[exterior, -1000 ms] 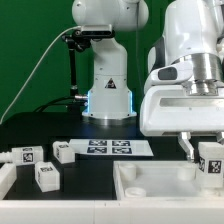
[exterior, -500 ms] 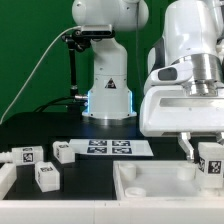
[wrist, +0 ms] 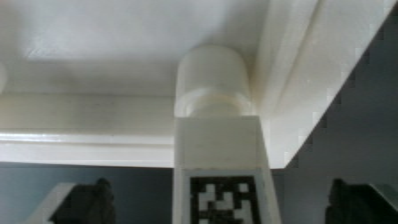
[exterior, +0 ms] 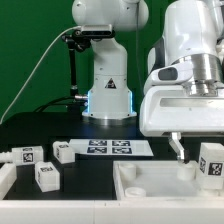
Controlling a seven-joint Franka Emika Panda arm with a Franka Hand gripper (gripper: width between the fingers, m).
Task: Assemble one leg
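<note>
A white leg [exterior: 212, 165] with a black-and-white tag stands upright at the right end of the white tabletop [exterior: 150, 182], at the exterior view's right edge. My gripper [exterior: 210, 148] straddles it. One dark finger [exterior: 178, 147] shows apart from the leg; the other is out of frame. In the wrist view the leg [wrist: 222, 120] runs between the two dark fingers [wrist: 86, 200], with a clear gap on each side, and its round end sits against the tabletop's corner [wrist: 107, 100]. The gripper [wrist: 222, 205] is open and holds nothing.
Three more tagged white legs [exterior: 25, 155] [exterior: 63, 152] [exterior: 45, 174] lie on the black table at the exterior view's left. The marker board [exterior: 108, 147] lies flat in the middle. The robot base [exterior: 108, 95] stands behind it.
The visible finger has moved away from the leg toward the exterior view's left, so the gripper has opened and let go of the leg. The leg stays where it was.
</note>
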